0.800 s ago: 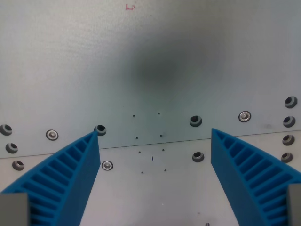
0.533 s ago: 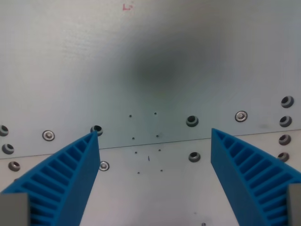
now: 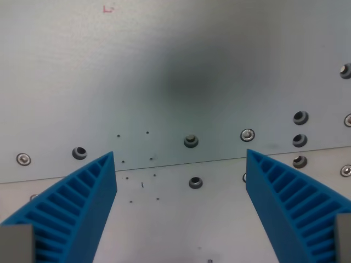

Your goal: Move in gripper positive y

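Note:
My gripper [image 3: 181,159] is open and empty, with its two blue ribbed fingers at the lower left [image 3: 77,211] and lower right [image 3: 290,205] of the wrist view. Below it lies a bare grey metal table plate [image 3: 175,66]. A seam [image 3: 181,163] between two plates runs across the view just under the fingertips. Nothing sits between the fingers.
Screw holes and bolt heads dot the plate: one hole above the seam [image 3: 191,141], one below it [image 3: 195,182], a bolt [image 3: 248,134] and a cluster of holes [image 3: 299,129] at the right. Small dark specks [image 3: 142,184] lie left of centre. A tiny red mark [image 3: 108,9] is at the top left.
The whole scene has shifted toward the wrist view's left, so the camera has moved right over the plate. The fingers stay equally wide open.

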### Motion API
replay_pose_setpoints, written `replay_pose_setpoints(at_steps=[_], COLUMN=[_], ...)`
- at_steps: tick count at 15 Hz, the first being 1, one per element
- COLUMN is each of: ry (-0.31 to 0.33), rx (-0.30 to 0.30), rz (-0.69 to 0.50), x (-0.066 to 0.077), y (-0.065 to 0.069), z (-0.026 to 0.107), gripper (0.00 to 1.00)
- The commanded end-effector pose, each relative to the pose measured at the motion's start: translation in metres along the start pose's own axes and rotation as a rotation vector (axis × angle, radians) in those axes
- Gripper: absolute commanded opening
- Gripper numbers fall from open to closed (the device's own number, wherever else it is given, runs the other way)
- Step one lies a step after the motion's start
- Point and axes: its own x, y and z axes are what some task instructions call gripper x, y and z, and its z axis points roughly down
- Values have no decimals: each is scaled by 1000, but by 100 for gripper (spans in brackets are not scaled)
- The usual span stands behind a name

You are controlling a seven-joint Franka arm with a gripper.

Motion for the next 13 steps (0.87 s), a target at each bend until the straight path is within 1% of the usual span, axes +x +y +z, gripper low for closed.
replay_pose_setpoints(at_steps=[1,13], ry=[5,5], rx=[5,5], rz=[-13,-13], x=[2,3], y=[15,75], z=[-2,-2], gripper=[100,100])
